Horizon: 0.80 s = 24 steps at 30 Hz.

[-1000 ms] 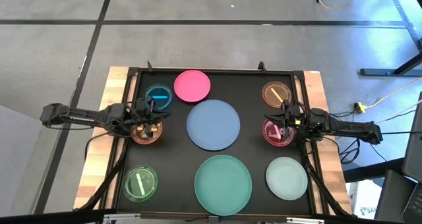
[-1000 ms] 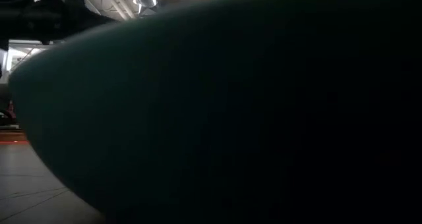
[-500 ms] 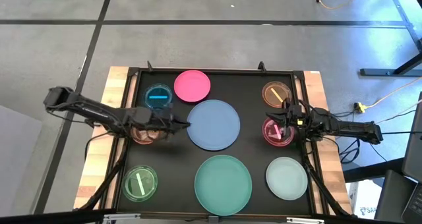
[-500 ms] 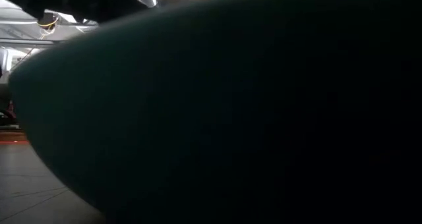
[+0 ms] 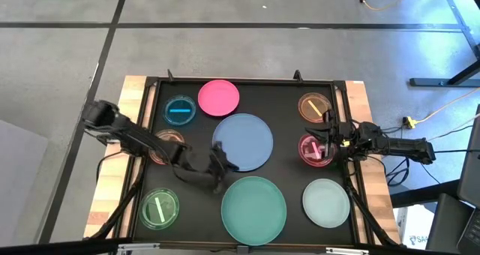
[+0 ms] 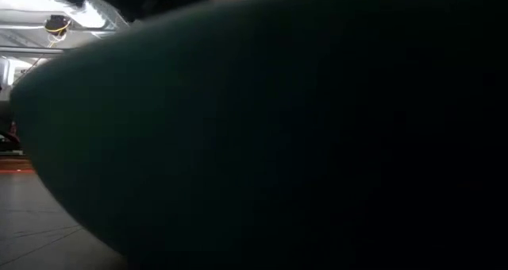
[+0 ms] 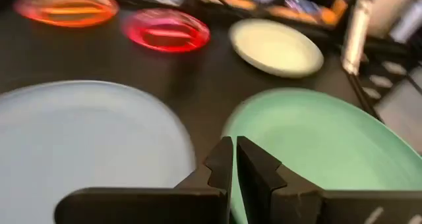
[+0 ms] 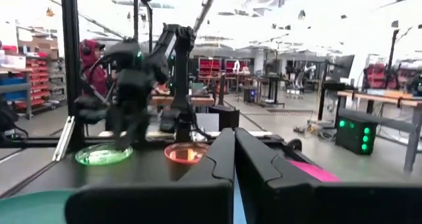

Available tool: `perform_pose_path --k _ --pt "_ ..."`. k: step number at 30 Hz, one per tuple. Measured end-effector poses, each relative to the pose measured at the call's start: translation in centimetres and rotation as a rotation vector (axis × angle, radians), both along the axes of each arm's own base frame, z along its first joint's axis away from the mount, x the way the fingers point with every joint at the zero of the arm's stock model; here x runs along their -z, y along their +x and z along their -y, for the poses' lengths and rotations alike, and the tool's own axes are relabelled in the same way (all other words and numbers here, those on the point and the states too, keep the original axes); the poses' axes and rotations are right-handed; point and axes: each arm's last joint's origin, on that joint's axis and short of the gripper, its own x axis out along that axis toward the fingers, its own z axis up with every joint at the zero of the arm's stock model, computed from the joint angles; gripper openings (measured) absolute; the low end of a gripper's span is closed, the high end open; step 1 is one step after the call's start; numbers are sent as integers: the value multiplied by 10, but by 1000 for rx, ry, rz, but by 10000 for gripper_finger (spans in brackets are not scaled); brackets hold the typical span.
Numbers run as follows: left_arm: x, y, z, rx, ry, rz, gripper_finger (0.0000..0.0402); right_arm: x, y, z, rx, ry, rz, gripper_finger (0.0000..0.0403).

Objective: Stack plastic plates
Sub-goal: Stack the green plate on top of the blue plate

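Observation:
My left gripper [image 5: 219, 163] is shut and empty; it hovers over the black mat between the large grey-blue plate [image 5: 247, 139] and the large teal plate [image 5: 253, 208]. In the left wrist view its fingertips [image 7: 235, 159] stand above the gap between the two. My right gripper [image 5: 324, 139] is shut over the far side of the small magenta dish [image 5: 315, 153]. The pink plate [image 5: 218, 97], pale-mint plate [image 5: 325, 202] and the small blue [image 5: 180, 110], amber [image 5: 161, 144], green [image 5: 159, 208] and orange [image 5: 314, 105] dishes lie flat and apart on the mat. My right gripper stands over the magenta dish's far rim, but its own body hides the place, and I cannot tell whether it touches the dish.
The black mat [image 5: 202, 172] has a raised frame, with wooden table strips [image 5: 112, 172] on either side. The teal plate's rim [image 6: 278, 143] fills the low view. In the right wrist view the left arm [image 8: 135, 79] shows across the table, with a person behind it [image 8: 89, 66].
My left gripper has swung from above the amber dish toward the table's right and near edges, ending between the grey-blue and teal plates. The amber dish stays where it was. My right gripper has kept still.

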Motion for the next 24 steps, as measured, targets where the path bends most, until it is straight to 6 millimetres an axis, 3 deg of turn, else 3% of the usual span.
perform_pose_path --k 4,10,15,24 --pt "24 23 19 158 -31 -96 16 -4 -1 -1 -18 -4 3 7" --pt "37 43 16 66 -82 -264 17 -4 -1 0 -5 -3 4 7" --pt "31 45 11 11 -197 -425 50 -4 -1 0 2 -1 5 7" --pt "13 51 8 42 -241 -480 140 0 0 -1 -48 94 -33 7"
